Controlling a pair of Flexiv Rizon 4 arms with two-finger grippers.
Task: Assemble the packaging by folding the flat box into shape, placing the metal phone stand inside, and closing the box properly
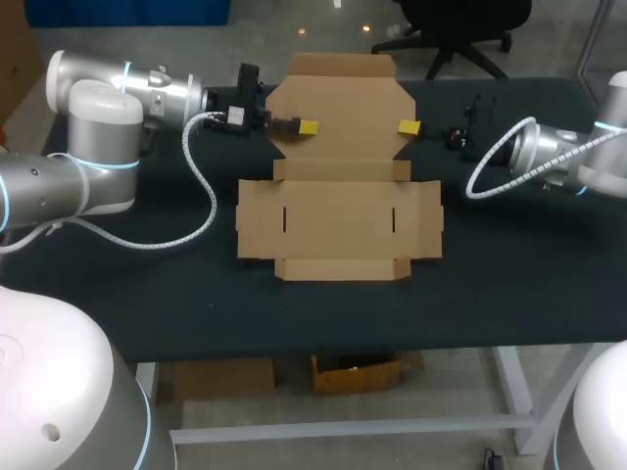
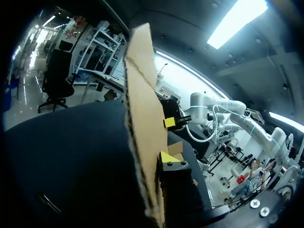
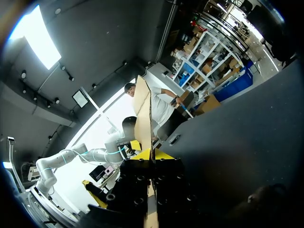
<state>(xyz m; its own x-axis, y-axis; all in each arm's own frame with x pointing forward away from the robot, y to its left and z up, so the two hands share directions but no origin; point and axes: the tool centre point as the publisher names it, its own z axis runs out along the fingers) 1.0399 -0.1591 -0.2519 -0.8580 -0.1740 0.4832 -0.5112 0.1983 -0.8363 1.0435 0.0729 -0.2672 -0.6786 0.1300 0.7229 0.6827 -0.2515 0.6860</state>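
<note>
A black worktop (image 1: 118,294) carries a brown cardboard box (image 1: 338,220), still mostly unfolded. It sits midway between the worktop's left and right edges, reaching toward the far edge. The base and side flaps lie flat. The rear panel (image 1: 338,103), on the far-edge side, is lifted off the surface and stands up.

The left gripper (image 1: 308,126) comes in from the left and meets the panel's left edge. The right gripper (image 1: 409,126) mirrors it on the panel's right edge.

From the left wrist, the panel's edge (image 2: 140,118) runs upright through the left gripper (image 2: 159,159). One yellow tip presses its face (the other is hidden behind the card), so it appears pinched. From the right wrist, the right gripper (image 3: 151,154) has a yellow tip on each side of the thin card edge (image 3: 141,114), pinching it.
</note>
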